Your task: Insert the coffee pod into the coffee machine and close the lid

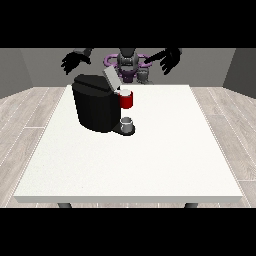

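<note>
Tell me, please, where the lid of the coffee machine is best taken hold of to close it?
Probably at the free upper end of the lid, from above and behind: it stands tilted open over the red pod holder, hinged low.

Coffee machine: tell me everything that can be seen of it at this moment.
The coffee machine is a matte black, blocky body standing upright on the white table, at the view's left of centre. Its grey lid is tilted up, open. A red holder sticks out at its front, with something pale at its top that cannot be made out. Below, a small grey cup sits on the dark drip base. Neither hand touches the machine.
</note>
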Action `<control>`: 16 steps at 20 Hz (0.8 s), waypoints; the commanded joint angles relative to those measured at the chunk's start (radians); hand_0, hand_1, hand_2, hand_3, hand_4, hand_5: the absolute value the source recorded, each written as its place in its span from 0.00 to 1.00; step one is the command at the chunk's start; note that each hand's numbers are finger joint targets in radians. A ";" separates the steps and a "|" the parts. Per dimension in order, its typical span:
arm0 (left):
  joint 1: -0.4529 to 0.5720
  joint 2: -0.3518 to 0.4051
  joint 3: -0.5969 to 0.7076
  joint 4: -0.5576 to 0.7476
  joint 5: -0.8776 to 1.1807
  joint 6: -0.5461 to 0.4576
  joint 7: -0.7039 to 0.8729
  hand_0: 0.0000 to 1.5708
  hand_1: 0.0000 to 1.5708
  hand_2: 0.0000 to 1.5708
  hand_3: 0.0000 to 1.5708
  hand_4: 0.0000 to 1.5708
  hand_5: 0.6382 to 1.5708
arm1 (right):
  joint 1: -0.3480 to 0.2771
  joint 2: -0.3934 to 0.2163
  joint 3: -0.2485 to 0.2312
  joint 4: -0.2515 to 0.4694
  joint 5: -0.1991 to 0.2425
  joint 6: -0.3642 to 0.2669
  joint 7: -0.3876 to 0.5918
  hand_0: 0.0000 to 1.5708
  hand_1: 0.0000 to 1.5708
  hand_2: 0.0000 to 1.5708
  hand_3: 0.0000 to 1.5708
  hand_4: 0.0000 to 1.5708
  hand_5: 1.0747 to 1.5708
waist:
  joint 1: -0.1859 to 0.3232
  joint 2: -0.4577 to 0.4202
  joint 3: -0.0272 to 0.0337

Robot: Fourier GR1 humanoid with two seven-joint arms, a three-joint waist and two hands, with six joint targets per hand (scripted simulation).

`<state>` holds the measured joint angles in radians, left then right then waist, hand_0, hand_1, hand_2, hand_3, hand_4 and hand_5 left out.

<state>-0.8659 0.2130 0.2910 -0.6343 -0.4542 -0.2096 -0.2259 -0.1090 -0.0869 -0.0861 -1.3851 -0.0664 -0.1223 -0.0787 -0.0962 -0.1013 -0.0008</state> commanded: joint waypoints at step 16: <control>0.306 -0.183 0.053 -0.157 0.245 -0.106 -0.002 0.00 0.00 0.00 0.00 0.04 1.00 | -0.121 -0.084 0.057 -0.078 0.023 0.103 0.139 0.00 0.00 0.00 0.00 0.00 1.00 | 0.237 -0.124 0.0009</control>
<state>-0.6074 0.0623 0.3551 -0.7410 -0.2448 -0.2921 -0.2404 -0.2063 -0.1823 -0.0572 -1.4719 -0.0806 -0.0051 0.0524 0.0966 -0.2274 -0.0002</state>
